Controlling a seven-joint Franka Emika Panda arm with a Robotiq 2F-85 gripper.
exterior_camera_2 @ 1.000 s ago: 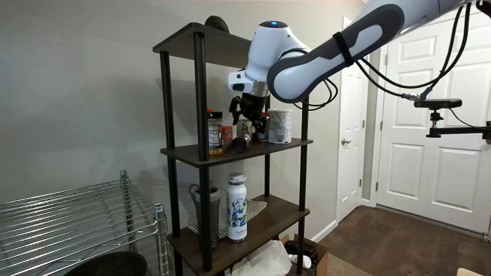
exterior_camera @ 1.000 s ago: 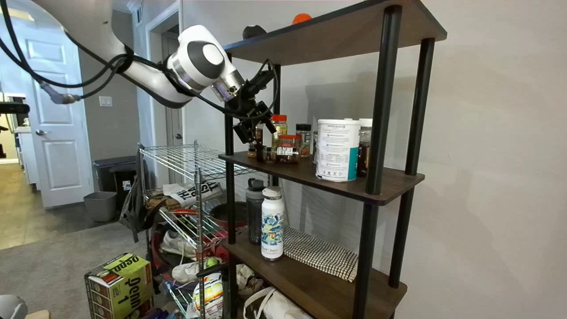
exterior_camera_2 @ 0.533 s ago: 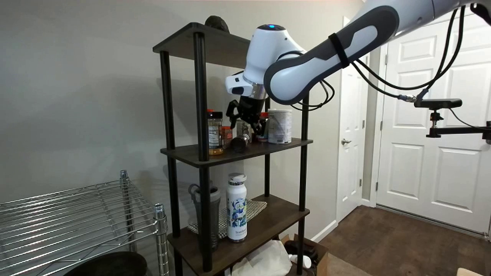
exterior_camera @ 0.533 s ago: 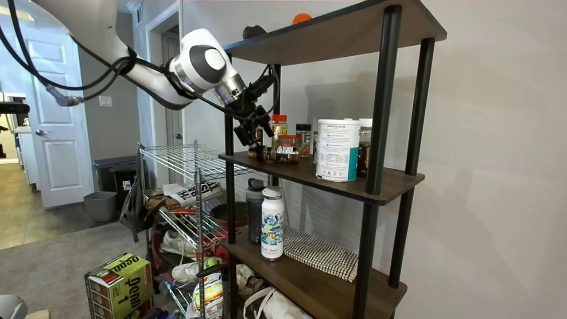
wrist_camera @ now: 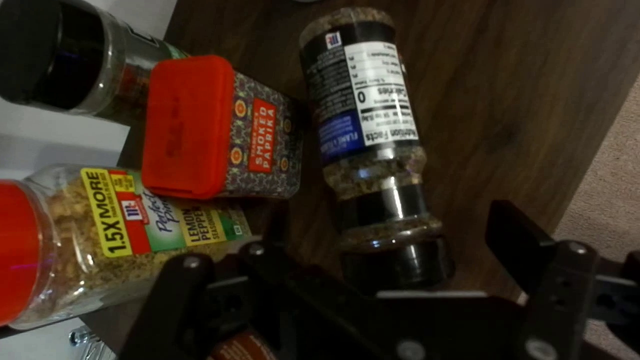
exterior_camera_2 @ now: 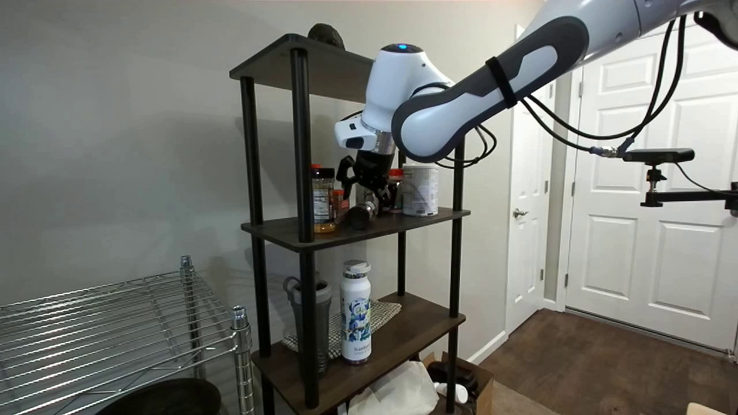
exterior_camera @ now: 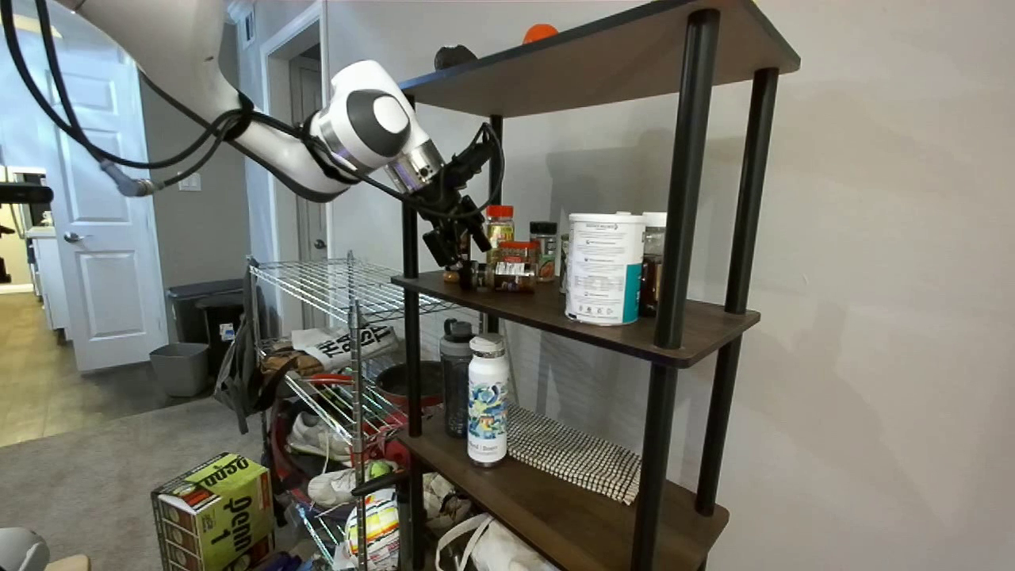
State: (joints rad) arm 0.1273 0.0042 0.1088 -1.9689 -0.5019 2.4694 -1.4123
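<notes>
Wrist view is showing the pincer [wrist_camera: 389,218] spread and empty close to the spice jar [wrist_camera: 370,105] lying on its side on the shelf [wrist_camera: 500,115], while both exterior views are confirming a slight descent, so the approach is apparently advancing.

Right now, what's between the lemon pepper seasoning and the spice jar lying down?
In the wrist view, the Smoked Paprika tin and, lower in the picture, one claw finger.

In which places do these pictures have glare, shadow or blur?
In the wrist view, small bright reflections on the lying spice jar, and dark, slightly blurred fingers; in both exterior views, soft shadows on the wall and little detail in the black gripper.
</notes>
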